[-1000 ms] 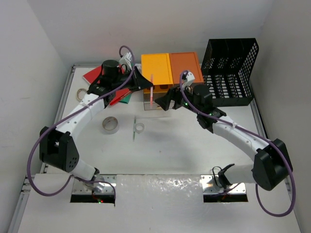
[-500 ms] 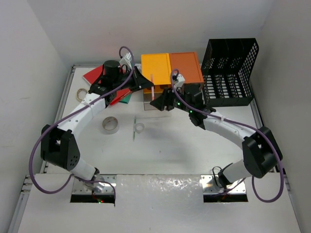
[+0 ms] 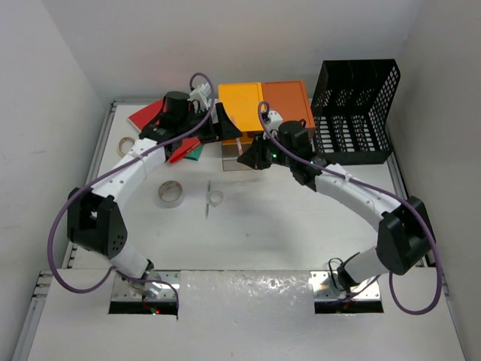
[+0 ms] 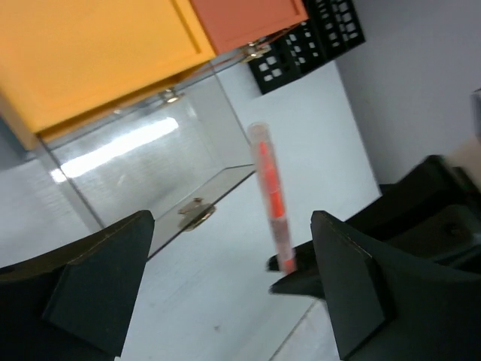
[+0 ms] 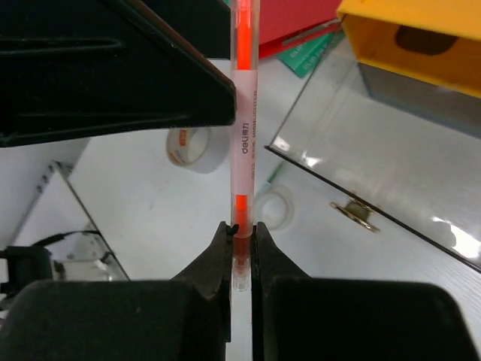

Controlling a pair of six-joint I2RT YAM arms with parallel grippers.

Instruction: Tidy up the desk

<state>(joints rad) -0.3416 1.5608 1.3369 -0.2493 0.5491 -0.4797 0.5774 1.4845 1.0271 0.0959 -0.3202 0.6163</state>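
**Two-arm transfer over the drawer.** The large flat white desk (image 3: 248, 241) with grey side rails fills the middle and bottom of the top view. Its rails run from the bottom of the frame toward the top. Its near edge leaves the frame, so which axis is the longer cannot be told.

The slim translucent pen with an orange core (image 5: 243, 150) hangs over the upper centre of the desk. It is above the open clear plastic drawer (image 4: 150, 173) that juts from under the yellow-and-orange drawer box (image 3: 263, 101).

The right gripper (image 5: 240, 235) is clenched on the pen's lower end, jaws flat against the barrel. Gripping at the very end leaves the barrel free, probably so that it can be lowered into the drawer. The left gripper (image 4: 233, 226) is spread wide, with its black fingers (image 4: 98, 278) on either side of the pen and clear of it. The right arm alone carries the pen, so this is judged a hand-over.

**Pen axis.** In the right wrist view it is vertical, with the upper end passing out of the top of the frame. In the left wrist view it is nearly upright, with the top leaning toward the left of the frame. In the top view it is a stroke about as long as the pen lying on the desk, which suggests that it is held closer to level than steep.

A beige tape roll (image 3: 171, 194) and a small clear tape ring (image 3: 216, 198) lie loose at centre left, presumably yet to be sorted
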